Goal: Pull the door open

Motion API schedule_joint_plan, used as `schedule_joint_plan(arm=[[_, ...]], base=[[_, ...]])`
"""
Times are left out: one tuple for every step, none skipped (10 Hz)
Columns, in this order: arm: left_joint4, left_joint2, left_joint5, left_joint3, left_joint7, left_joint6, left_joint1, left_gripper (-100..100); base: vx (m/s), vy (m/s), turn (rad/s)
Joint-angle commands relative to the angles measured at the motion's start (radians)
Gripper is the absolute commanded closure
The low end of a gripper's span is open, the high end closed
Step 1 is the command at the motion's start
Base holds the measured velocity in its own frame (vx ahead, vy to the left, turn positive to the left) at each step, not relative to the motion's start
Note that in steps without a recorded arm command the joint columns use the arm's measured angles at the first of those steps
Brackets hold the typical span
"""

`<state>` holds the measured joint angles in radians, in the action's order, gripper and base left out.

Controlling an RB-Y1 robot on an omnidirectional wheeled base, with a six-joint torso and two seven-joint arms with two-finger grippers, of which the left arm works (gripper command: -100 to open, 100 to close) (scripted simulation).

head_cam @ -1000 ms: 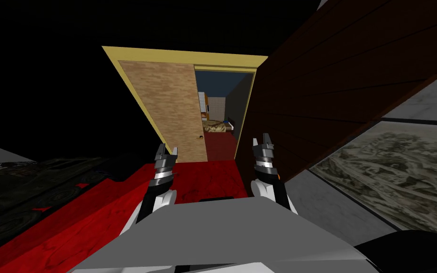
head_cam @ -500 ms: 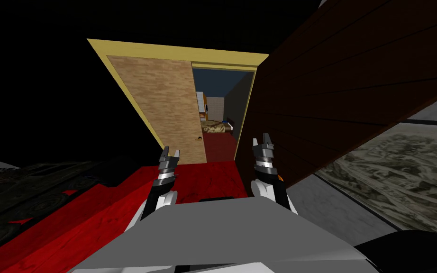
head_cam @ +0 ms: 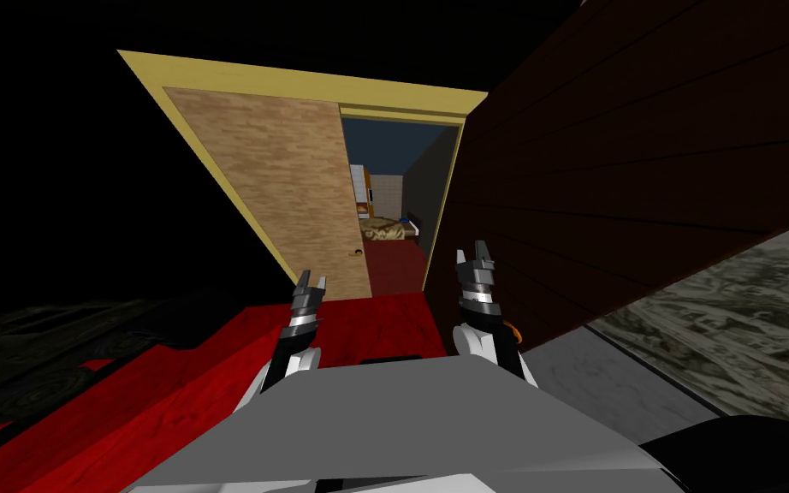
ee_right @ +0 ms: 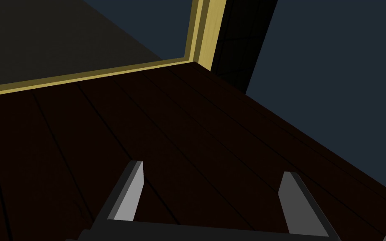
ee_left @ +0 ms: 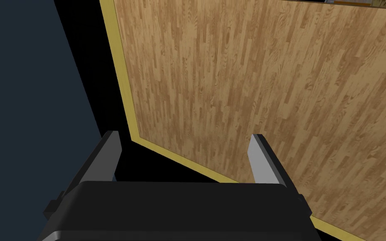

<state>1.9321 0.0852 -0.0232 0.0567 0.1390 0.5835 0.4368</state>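
- The left gripper [head_cam: 308, 282] is raised in front of us over the red floor [head_cam: 170, 385]. Its 2 jaws are spread and hold nothing.
- In the left wrist view the left gripper [ee_left: 183, 140] faces the upper part of the door [ee_left: 250, 83], near it but apart from it. A strip of the yellow frame [ee_left: 123, 83] runs just beside the panel.
- The right gripper [head_cam: 476, 254] is raised on our right, close beside an open dark brown plank door leaf. Its 2 jaws are also spread and empty.
- In the right wrist view the right gripper [ee_right: 213, 167] looks along the dark planks [ee_right: 188, 138] towards the yellow frame [ee_right: 104, 73] where this leaf is hinged.
- The door [head_cam: 290, 188] is a light wooden panel, ahead of us and to the left. It covers the left part of the yellow frame [head_cam: 299, 81].
- A small handle [head_cam: 358, 252] sits low on the door, near its right edge and well apart from both grippers.
- Between this edge and the open plank leaf the doorway is open. Through it we see the red floor go on into another room, with a tan object [head_cam: 384, 229] lying there that we cannot name.
- To the left of the frame there is a black area.
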Motion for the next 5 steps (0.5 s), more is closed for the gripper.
schedule_joint_plan(arm=[[-0.037, 0.009, -0.003, 0.006, 0.005, 0.007, -0.007, -100], [-0.060, 0.013, -0.004, 0.007, 0.006, 0.013, -0.011, -100], [-0.084, 0.017, -0.005, 0.009, 0.007, 0.019, -0.016, -100], [-0.108, 0.020, -0.006, 0.011, 0.008, 0.025, -0.020, -100], [-0.132, 0.024, -0.007, 0.013, 0.010, 0.030, -0.024, -100]], base=[[0.096, 0.008, -0.054], [0.099, 0.008, -0.048], [0.102, 0.010, -0.048], [0.106, 0.019, -0.040], [0.098, 0.025, -0.053]])
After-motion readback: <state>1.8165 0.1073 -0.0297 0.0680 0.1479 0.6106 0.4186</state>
